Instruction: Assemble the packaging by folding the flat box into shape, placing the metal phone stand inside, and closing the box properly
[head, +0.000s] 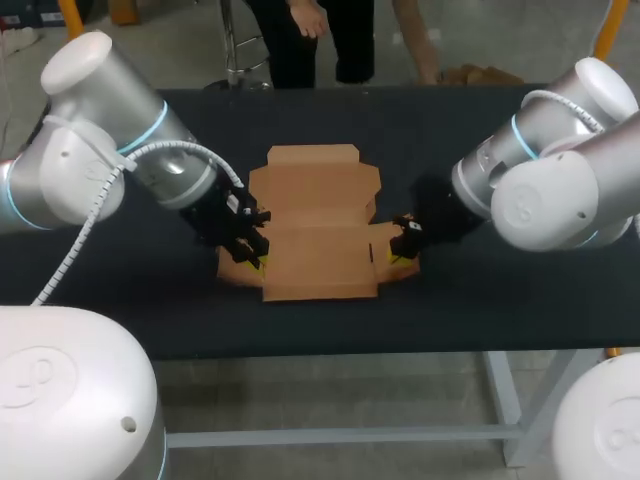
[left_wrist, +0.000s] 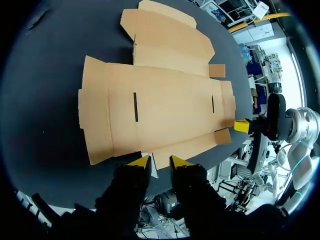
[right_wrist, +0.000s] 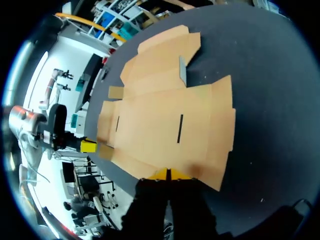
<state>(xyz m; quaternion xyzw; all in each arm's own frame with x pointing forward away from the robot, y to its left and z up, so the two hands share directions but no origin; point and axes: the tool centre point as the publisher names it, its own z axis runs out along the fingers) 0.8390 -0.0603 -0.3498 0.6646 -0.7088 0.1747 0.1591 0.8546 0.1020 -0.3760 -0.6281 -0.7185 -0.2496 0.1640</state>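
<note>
Flat box (head: 318, 235): an unfolded brown cardboard blank lying flat at the middle of the black tabletop (head: 480, 310), all panels and side flaps spread out.
Lid panel (head: 313, 170): the part of the blank farthest from the robot, narrower than the main body and ending in a tuck flap; it also lies flat.
Slots (left_wrist: 135, 106): two short dark cuts in the main body, one toward each side edge.
Left arm (head: 110, 150): enters from the left side of the head view and slopes down to the left edge of the blank.
Left gripper (left_wrist: 159, 162): low over the tabletop at the box's left edge. Its yellow-tipped fingers (left_wrist: 140, 162) stand apart with a clear gap. The cardboard edge lies just ahead of them, and a small pale flap sits at the gap, not held.
Right arm (head: 540, 170): enters from the right side of the head view and reaches down to the right edge of the blank.
Right gripper (right_wrist: 169, 174): at the box's right edge, opposite the left gripper. Its fingers are drawn together, and the two yellow tips lie side by side, pinching the rim of the side flap.
</note>
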